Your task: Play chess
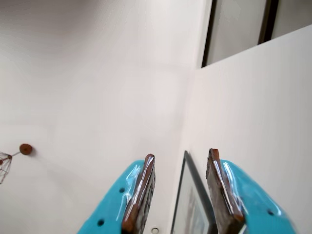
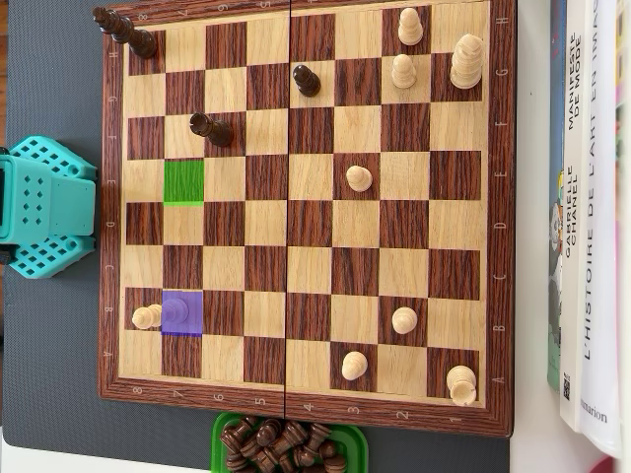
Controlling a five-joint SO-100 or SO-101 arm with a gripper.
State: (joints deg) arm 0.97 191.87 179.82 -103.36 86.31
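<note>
The gripper (image 1: 179, 192) stands with its two brown-padded fingers apart and nothing between them, and the wrist view shows it tilted up at a pale wall and ceiling, not down at the game. From above only the arm's teal body (image 2: 41, 205) shows, parked just off the left edge of the chessboard (image 2: 306, 212). The square tinted purple (image 2: 182, 312) lies down and to the right of it in the overhead view, in the second column from the left edge, with a piece standing on it and a pale pawn (image 2: 146, 316) touching close on its left. The green-tinted square (image 2: 183, 181) sits in the same column, higher up and nearly level with the arm, so my guess is a short move up that column. The tint blurs the piece on the purple square; I cannot tell its colour. The green tray (image 2: 286, 445) of captured dark pieces is cut off at the bottom edge.
</note>
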